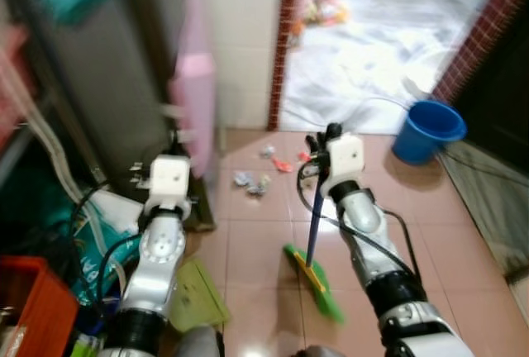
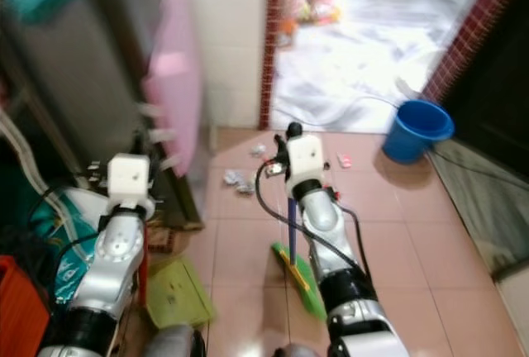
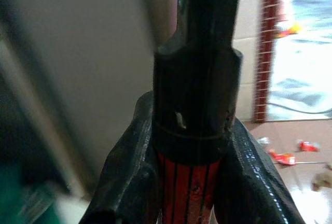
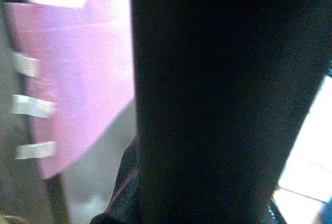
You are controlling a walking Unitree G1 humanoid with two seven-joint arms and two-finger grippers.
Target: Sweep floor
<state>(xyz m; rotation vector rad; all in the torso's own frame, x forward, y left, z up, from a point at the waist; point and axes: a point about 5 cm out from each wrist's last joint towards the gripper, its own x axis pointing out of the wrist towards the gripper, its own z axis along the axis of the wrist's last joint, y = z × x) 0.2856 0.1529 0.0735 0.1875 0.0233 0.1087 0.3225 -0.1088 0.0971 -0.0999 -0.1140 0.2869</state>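
Presently, your right gripper (image 1: 318,146) was clamped on the broom (image 1: 314,270) handle, mid-sweep; next, you needed its head behind the litter (image 1: 252,182); left gripper (image 3: 189,182) gripped a dustpan (image 1: 197,295) handle.

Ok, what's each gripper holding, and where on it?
Right gripper: broom by its handle's upper part. Left gripper: red-and-black dustpan handle, near its top.
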